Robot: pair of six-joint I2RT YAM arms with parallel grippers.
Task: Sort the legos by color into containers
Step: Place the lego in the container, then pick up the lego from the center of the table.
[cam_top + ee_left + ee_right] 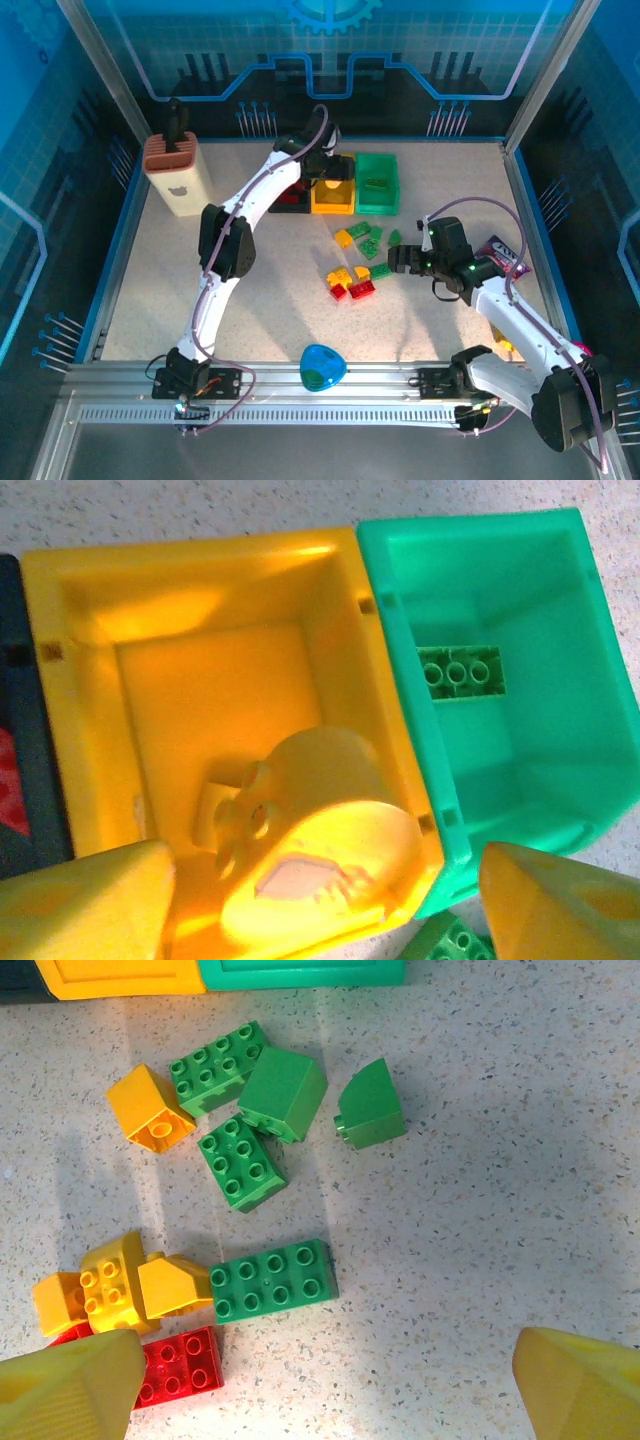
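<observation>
My left gripper (322, 865) hangs open over the yellow container (70, 680), its fingers apart from everything. A yellow curved lego (310, 820) sits loose inside that container, slightly blurred. The green container (560, 600) beside it holds a green brick (460, 670), and the black container (20, 730) shows at the left edge. In the top view the containers (377, 183) stand in a row at the back. My right gripper (325, 1370) is open above the table, just right of a green 2x4 brick (272, 1280). Red (180, 1370), yellow (110, 1280) and more green legos (240, 1160) lie loose around it.
A cream block with a brown top (178, 175) stands at the back left. A blue-green disc (322, 367) lies at the near edge. A snack packet (502, 250) lies by the right arm. The loose legos (352, 272) cluster mid-table.
</observation>
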